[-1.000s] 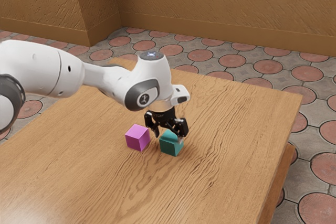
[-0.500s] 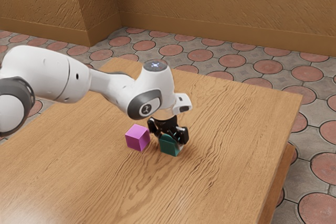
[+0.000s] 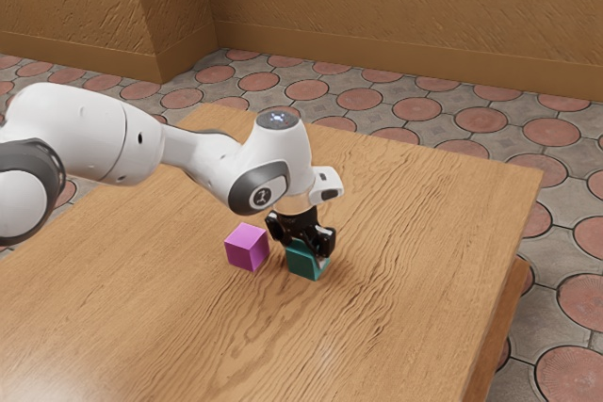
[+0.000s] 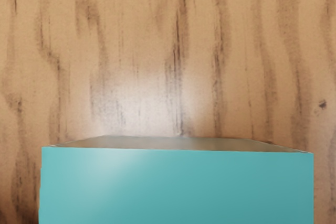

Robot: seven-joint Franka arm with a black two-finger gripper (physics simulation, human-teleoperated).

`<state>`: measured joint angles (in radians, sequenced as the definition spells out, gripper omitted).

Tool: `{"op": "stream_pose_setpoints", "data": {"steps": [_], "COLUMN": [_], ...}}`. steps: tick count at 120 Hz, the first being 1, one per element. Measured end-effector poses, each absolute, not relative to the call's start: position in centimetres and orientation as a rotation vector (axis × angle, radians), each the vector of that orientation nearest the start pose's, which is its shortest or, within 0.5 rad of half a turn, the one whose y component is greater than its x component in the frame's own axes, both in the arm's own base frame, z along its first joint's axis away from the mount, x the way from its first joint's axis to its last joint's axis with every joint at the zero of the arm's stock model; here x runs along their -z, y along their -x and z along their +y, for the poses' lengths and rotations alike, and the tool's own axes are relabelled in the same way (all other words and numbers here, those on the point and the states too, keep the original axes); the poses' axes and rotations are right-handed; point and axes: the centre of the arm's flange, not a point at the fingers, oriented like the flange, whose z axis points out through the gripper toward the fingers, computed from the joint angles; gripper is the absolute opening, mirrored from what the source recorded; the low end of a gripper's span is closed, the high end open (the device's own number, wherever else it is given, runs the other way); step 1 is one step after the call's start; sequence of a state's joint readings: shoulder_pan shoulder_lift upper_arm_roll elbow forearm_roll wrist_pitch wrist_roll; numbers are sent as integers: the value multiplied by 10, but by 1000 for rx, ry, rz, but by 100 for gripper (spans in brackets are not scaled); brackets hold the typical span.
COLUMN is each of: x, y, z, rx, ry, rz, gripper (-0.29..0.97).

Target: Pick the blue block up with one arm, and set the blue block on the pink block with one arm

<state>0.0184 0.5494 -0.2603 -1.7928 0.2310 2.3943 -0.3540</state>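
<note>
The blue block (image 3: 307, 265) sits just beside the pink block (image 3: 247, 247).

Exterior: elevated side. Wrist: close, downward. Shared: teal block (image 3: 306, 265), table (image 3: 424, 223).

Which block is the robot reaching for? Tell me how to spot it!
Look at the wooden table, near its middle, where two little blocks sit side by side. It's the teal block under the black gripper, not the pink block beside it.
</note>
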Motion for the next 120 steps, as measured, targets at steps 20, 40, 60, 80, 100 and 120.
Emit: {"op": "stream_pose_setpoints", "data": {"steps": [20,40,60,80,100,120], "x": [-266,-319,-357,-354,-355,-353], "y": [-648,-648,-617,-613,-616,-605], "z": [-138,-132,-111,-73,-48,-41], "rx": [133,197,201,180,203,192], "ry": [3119,3091,3047,3021,3006,3004], "rz": [-10,-37,-89,-164,-186,-175], "gripper": [37,36,36,36,36,36]}}
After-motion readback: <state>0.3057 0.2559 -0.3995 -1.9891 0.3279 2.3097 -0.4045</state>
